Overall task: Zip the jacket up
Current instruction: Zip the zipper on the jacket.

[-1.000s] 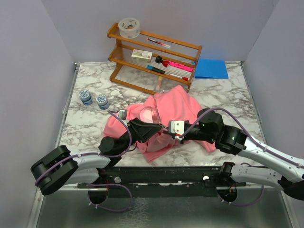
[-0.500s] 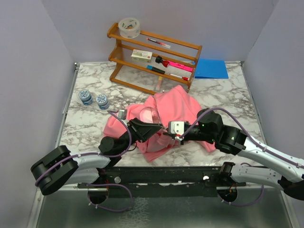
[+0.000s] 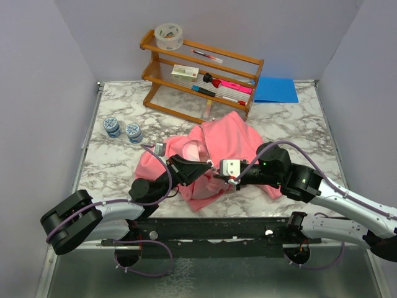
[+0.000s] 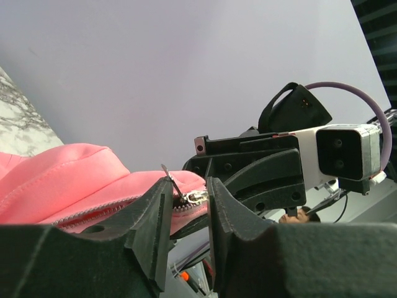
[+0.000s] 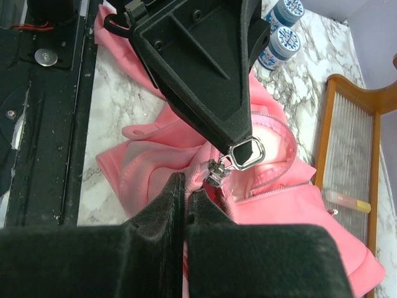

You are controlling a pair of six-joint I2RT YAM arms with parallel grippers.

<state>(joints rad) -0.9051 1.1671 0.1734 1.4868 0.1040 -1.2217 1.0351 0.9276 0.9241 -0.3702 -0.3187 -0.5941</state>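
The pink jacket [image 3: 231, 138] lies crumpled mid-table, front open, pale lining showing [image 5: 273, 146]. My right gripper [image 5: 185, 180] is shut on a fold of the jacket's edge just below the silver zipper slider [image 5: 217, 172], and it reaches in from the right [image 3: 217, 174]. My left gripper [image 4: 189, 186] comes from the left [image 3: 208, 166] and its jaws stand a little apart on either side of the slider [image 4: 197, 197]. The pull tab [image 5: 248, 152] leans against the left finger, and a gap remains on the other side.
A wooden rack [image 3: 201, 71] with pens and a tape roll [image 3: 169, 36] stands at the back. Two small blue-lidded tins [image 3: 122, 128] sit at the left and a blue folder [image 3: 275, 89] lies at the back right. The black base rail [image 3: 205, 230] runs along the near edge.
My left gripper's jaws have narrowed around the zipper slider. Both arms and the jacket have hardly moved.
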